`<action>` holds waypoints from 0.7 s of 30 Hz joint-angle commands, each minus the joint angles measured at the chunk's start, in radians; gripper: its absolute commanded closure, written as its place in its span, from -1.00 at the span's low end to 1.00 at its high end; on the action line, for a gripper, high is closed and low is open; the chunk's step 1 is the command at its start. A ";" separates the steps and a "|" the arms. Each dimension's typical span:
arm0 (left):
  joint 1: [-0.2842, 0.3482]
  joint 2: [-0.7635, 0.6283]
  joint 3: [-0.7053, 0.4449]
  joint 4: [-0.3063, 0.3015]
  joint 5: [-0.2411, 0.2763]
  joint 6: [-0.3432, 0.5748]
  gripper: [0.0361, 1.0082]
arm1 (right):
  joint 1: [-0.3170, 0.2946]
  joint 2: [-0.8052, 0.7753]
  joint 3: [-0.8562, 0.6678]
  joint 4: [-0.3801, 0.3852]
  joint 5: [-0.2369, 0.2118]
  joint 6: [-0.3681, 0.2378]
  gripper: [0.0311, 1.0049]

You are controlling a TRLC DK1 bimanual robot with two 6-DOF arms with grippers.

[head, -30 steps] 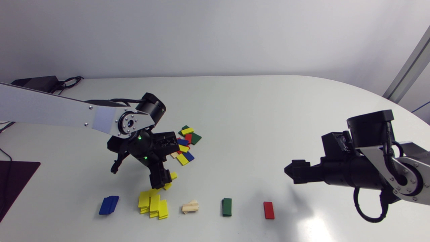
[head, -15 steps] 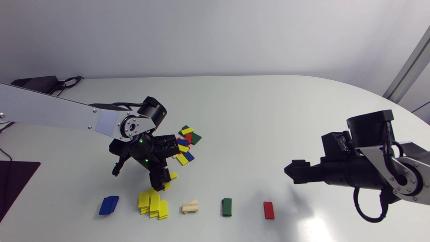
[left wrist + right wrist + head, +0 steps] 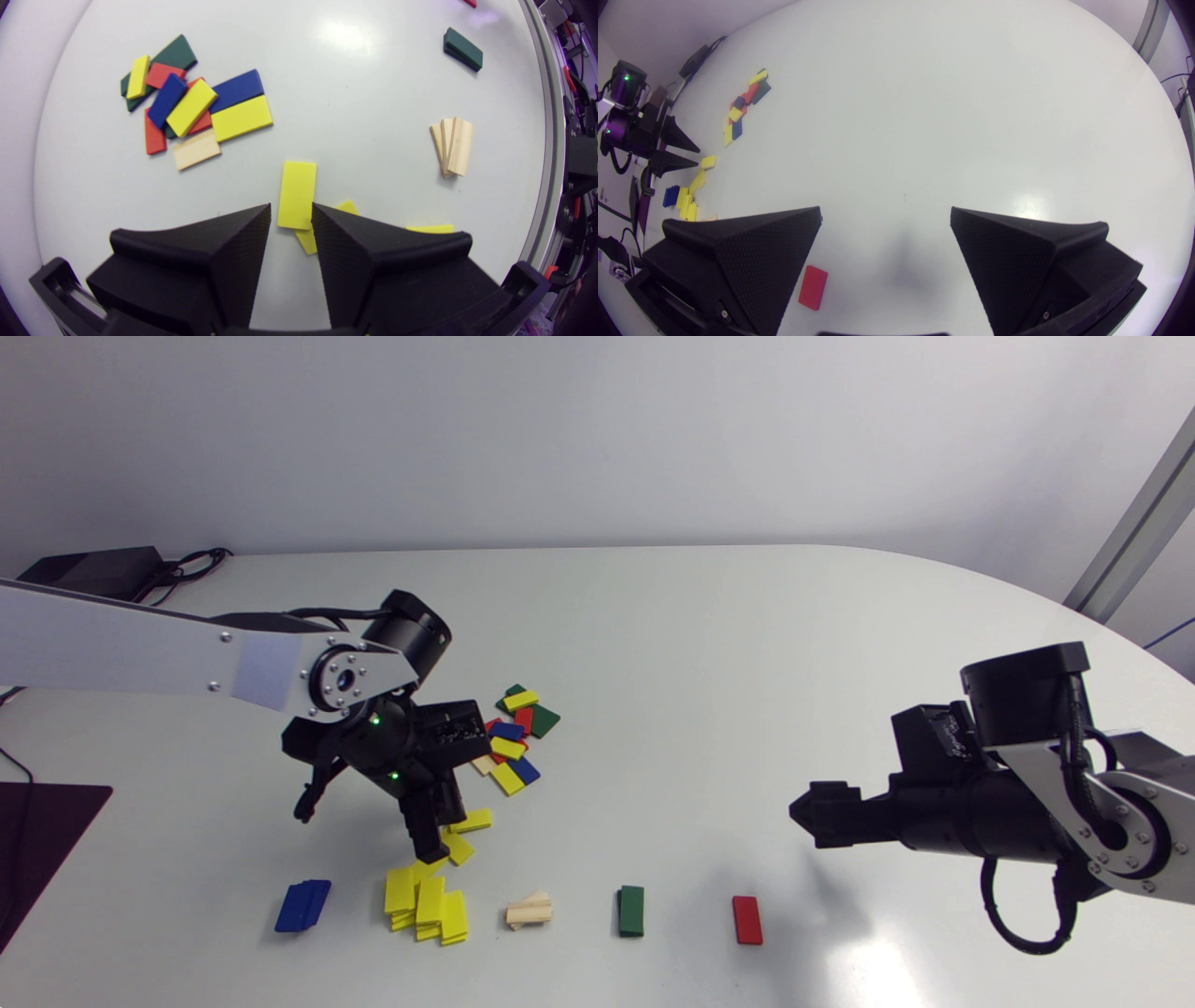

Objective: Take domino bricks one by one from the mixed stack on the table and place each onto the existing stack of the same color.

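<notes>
The mixed pile of bricks (image 3: 513, 737) (image 3: 187, 102) lies left of centre. Along the front edge stand the blue stack (image 3: 302, 905), a spread yellow stack (image 3: 428, 901) (image 3: 430, 228), the wooden stack (image 3: 529, 910) (image 3: 452, 145), a green brick (image 3: 631, 910) (image 3: 462, 48) and a red brick (image 3: 747, 919) (image 3: 813, 287). My left gripper (image 3: 431, 849) (image 3: 291, 207) points down just behind the yellow stack, its jaws a narrow gap apart. A loose yellow brick (image 3: 470, 820) (image 3: 297, 193) lies flat ahead of its tips, over a second one (image 3: 457, 847) (image 3: 306, 240). My right gripper (image 3: 795, 810) (image 3: 885, 214) hovers wide open at the right, holding nothing.
A dark mat (image 3: 37, 840) lies at the table's left edge. A black box with cables (image 3: 103, 567) sits at the back left. My left arm's silver link (image 3: 140, 663) reaches in over the left side of the table.
My left gripper has drawn back to the left and its jaws have narrowed. The loose yellow brick now shows in full beside it. The right arm has not moved.
</notes>
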 commanded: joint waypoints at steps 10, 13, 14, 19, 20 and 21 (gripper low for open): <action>0.049 -0.245 -0.174 -0.014 -0.007 0.059 0.42 | -0.003 0.009 -0.028 0.011 0.009 -0.006 -0.94; 0.057 -0.202 -0.174 0.006 -0.007 0.053 0.39 | -0.001 0.007 -0.029 0.009 0.010 -0.005 -0.94; 0.057 -0.191 -0.178 0.008 -0.007 0.055 0.27 | -0.001 0.007 -0.029 0.009 0.010 -0.005 -0.94; 0.051 -0.173 -0.173 0.012 -0.007 0.044 -0.24 | -0.003 0.006 -0.031 0.009 0.012 -0.005 -0.94; 0.048 -0.168 -0.168 0.012 -0.005 0.033 -0.39 | -0.003 0.006 -0.031 0.009 0.012 -0.005 -0.94; 0.041 -0.159 -0.162 0.012 -0.005 0.024 -0.47 | -0.003 0.007 -0.029 0.009 0.012 -0.005 -0.94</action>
